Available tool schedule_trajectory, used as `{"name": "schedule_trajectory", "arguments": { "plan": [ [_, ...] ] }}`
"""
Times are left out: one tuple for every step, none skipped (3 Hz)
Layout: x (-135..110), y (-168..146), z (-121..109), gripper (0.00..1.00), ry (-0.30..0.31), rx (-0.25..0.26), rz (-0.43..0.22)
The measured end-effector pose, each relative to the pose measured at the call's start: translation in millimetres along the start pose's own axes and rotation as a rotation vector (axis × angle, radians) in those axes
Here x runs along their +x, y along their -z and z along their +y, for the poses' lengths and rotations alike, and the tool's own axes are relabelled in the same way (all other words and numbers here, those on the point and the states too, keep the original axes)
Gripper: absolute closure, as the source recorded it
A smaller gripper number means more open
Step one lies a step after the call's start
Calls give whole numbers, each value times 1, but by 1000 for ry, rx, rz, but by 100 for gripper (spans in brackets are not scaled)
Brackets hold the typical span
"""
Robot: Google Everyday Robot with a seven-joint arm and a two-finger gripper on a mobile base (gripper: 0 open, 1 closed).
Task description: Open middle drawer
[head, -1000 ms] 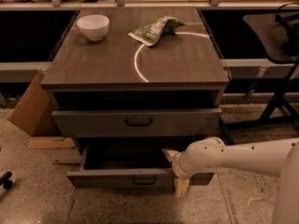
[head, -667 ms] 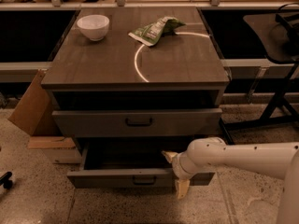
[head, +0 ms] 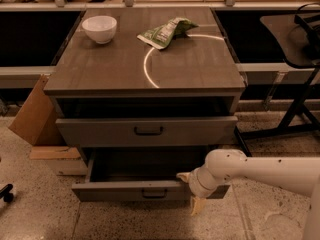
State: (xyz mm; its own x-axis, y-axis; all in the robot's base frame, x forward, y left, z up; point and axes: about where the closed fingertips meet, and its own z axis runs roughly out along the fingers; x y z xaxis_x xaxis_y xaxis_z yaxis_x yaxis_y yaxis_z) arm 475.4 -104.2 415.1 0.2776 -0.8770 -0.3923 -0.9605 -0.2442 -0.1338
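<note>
The middle drawer (head: 120, 190) is the lower of the two drawers I see. It stands pulled out, with its dark inside showing and a small dark loop handle (head: 154, 193) at the centre of its front. My gripper (head: 189, 192), on a white arm (head: 260, 170) reaching in from the right, is at the right part of this drawer's front. One cream finger (head: 183, 176) lies over the front's top edge. The other hangs in front of it. The fingers are spread apart and hold nothing.
Above it is a taller grey drawer front (head: 100, 131) with a wider handle (head: 148, 130). The cabinet top (head: 190, 69) holds a white bowl (head: 99, 28) and a green chip bag (head: 166, 32). A cardboard box (head: 31, 113) stands at the left and a black stand (head: 295, 109) at the right.
</note>
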Motion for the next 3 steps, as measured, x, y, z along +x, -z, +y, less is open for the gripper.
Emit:
{"name": "schedule_trajectory", "arguments": {
  "plan": [
    [5,-5,13,42,-25,-36,-6],
    [11,-8,18,65,-36,-49,-11],
    [13,-9,18,65,-39,-51,-12]
  ]
}}
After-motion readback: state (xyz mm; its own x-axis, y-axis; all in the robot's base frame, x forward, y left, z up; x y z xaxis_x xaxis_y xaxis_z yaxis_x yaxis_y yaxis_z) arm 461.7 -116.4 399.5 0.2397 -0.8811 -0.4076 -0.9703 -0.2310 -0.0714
